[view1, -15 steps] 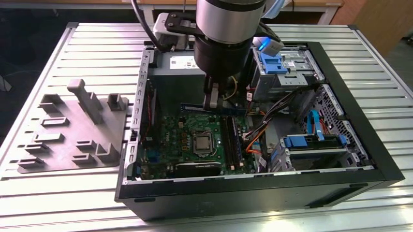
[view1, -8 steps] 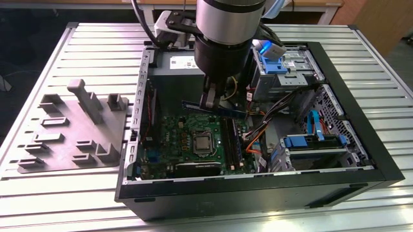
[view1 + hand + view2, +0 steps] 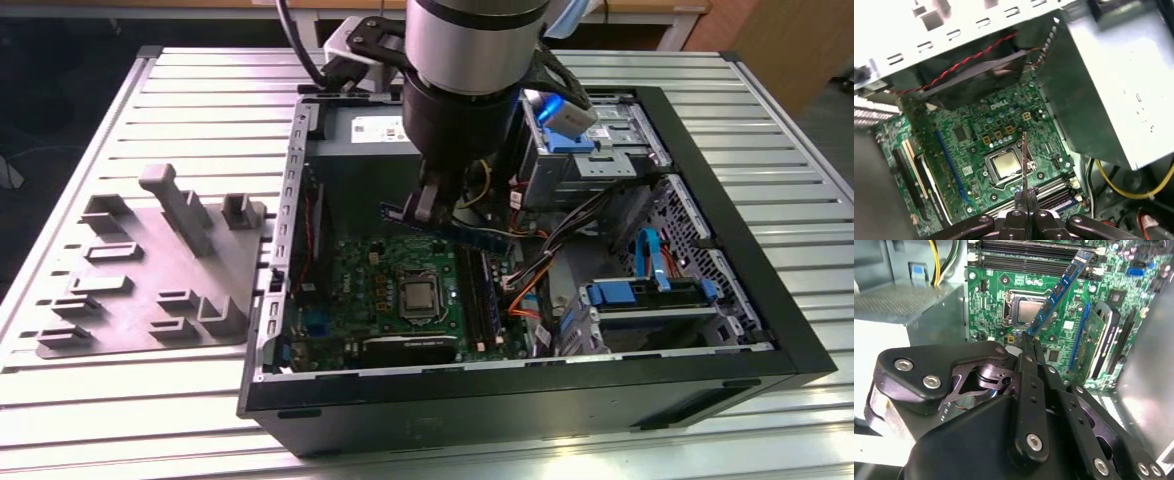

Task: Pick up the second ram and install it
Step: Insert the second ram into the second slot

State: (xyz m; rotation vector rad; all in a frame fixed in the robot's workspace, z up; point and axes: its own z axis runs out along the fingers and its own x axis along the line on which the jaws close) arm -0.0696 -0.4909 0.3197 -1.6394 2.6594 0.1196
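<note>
My gripper point(image 3: 424, 212) is shut on the second ram point(image 3: 461, 234), a thin blue-green stick held in the air above the green motherboard point(image 3: 350, 290) inside the open computer case. In the second wrist view the ram point(image 3: 1061, 289) sticks out slanted from the closed fingertips point(image 3: 1026, 347), over the silver processor point(image 3: 1026, 310). Its far end reaches toward the long black memory slots point(image 3: 1029, 261). The first wrist view sees the ram point(image 3: 1024, 160) edge-on, rising from the gripper point(image 3: 1026, 197), with the slots point(image 3: 1051, 192) close beside the fingertips. The stick touches no slot.
The black case wall point(image 3: 534, 385) surrounds the board. The drive cage point(image 3: 601, 150) and a bundle of cables point(image 3: 534, 275) crowd the exterior view's right of the slots. A grey parts fixture point(image 3: 147, 270) lies on the slatted table at the exterior view's left.
</note>
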